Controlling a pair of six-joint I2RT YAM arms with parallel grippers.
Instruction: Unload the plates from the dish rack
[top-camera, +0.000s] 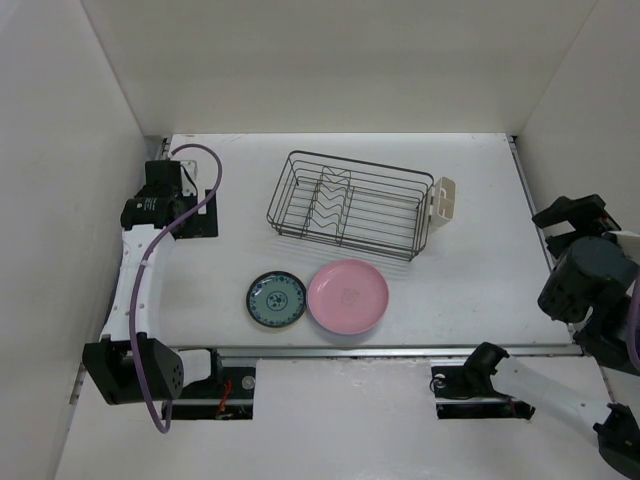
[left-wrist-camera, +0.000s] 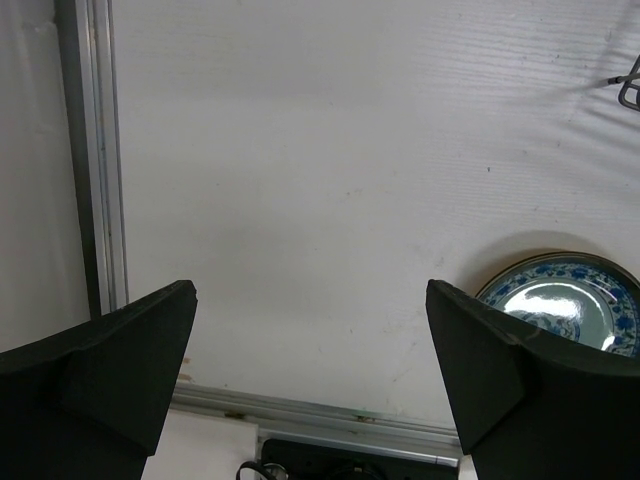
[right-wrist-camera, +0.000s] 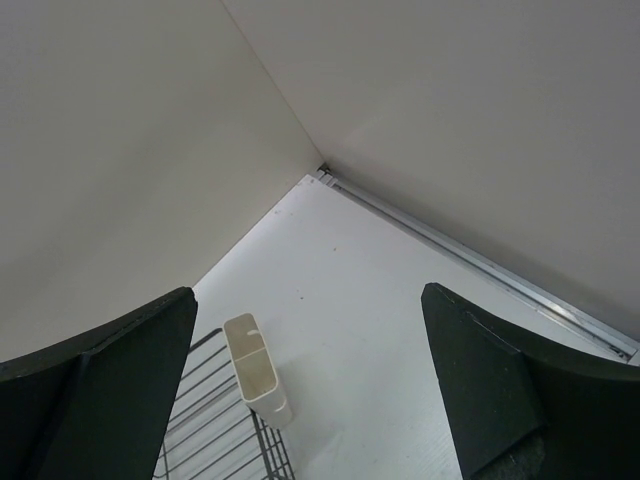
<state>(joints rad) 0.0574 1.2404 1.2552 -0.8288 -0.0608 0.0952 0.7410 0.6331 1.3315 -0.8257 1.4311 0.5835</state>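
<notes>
Overhead only, pink plate (top-camera: 347, 296) perhaps overlapping teal plate (top-camera: 276, 300); wrist views, left tool (left-wrist-camera: 310, 300), right tool (right-wrist-camera: 305, 300) released

From my end this reads as a robotics lab cell: a white table (top-camera: 470, 290) boxed in by plain white walls (top-camera: 340, 60), an aluminium rail (left-wrist-camera: 100, 150) along its edge, a left arm (top-camera: 150, 205) and right arm (top-camera: 590, 285) bolted on, and a purple cable (top-camera: 216, 180) hanging loose. The only household things are a rack (top-camera: 350, 205), a teal plate (top-camera: 277, 300) and a pink plate (top-camera: 347, 296).
</notes>
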